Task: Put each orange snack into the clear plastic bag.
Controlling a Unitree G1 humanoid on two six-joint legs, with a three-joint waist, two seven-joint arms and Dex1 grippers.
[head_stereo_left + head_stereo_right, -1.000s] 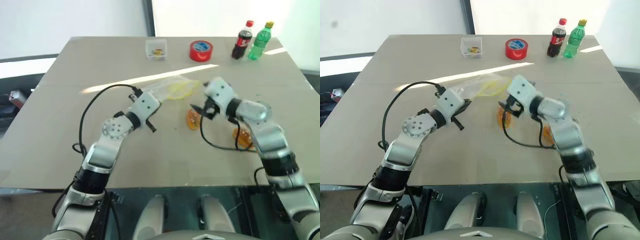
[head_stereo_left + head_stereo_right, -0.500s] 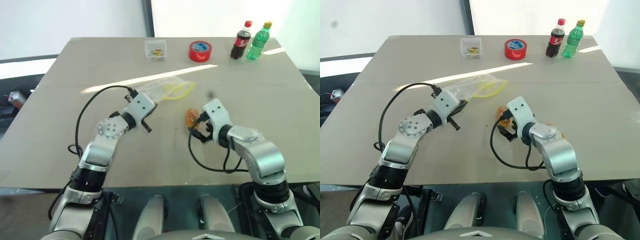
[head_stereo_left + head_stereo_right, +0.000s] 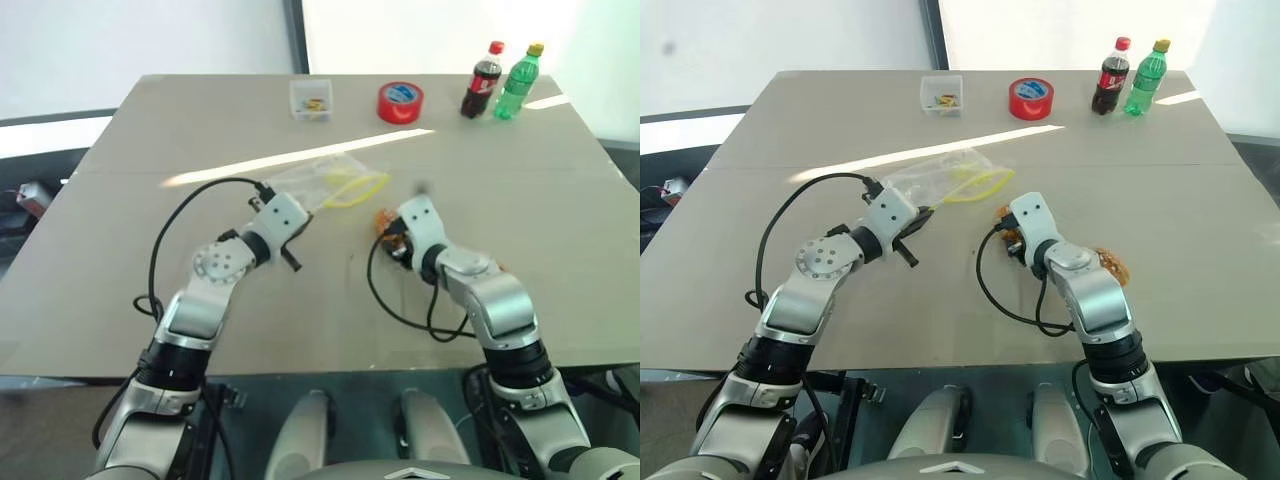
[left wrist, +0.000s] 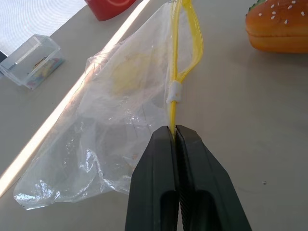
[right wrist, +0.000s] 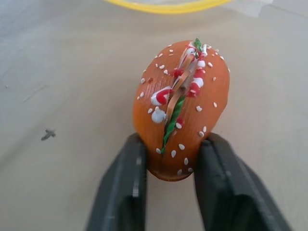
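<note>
A second snack (image 3: 1110, 266) is seen lying on the table (image 3: 1200, 260) beside the right forearm. One snack (image 5: 180, 115) is clamped between the right gripper's (image 5: 168, 180) fingers, just beside the bag (image 4: 120, 110). The bag's yellow seal strip (image 4: 173, 103) is pinched by the closed left gripper (image 4: 176, 139). Farther back, a clear box (image 3: 942, 93), a red tape roll (image 3: 1031, 98) and two bottles (image 3: 1130, 77) are seen.

Two orange snacks (image 5: 180, 108) (image 3: 1110, 265), one clear plastic bag (image 4: 115, 115), one small clear box (image 3: 312, 99), one red tape roll (image 3: 401, 102) and two bottles (image 3: 484, 80) (image 3: 520, 81) were counted on one table (image 3: 150, 150).
</note>
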